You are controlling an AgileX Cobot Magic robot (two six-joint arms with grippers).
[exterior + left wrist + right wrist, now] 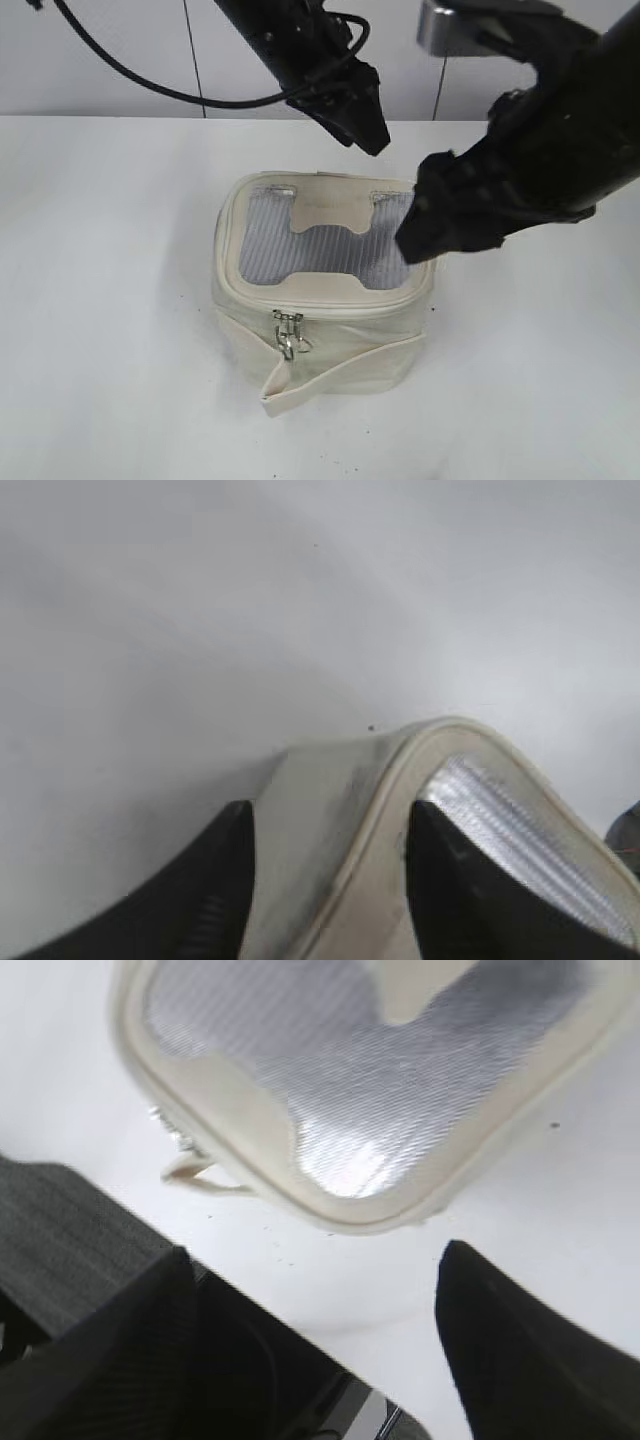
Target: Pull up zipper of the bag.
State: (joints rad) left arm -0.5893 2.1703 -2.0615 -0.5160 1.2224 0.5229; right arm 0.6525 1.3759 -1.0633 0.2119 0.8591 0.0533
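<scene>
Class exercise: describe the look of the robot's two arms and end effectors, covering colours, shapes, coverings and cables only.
Both arms are black. The left end effector tapers to a blunt tip, with a black cable looping behind. The right end effector looks bulkier, wrapped in matte black fabric-like covering, under a silver-grey metal part.

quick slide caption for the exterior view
Two open grippers, left and right, flank a cream bag whose silver zipper sliders hang at its front.

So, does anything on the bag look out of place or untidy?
Yes. On the bag, a loose strap band hangs slanted across the front, its end sticking out at the lower left corner. The zipper sliders sit bunched at the front.
</scene>
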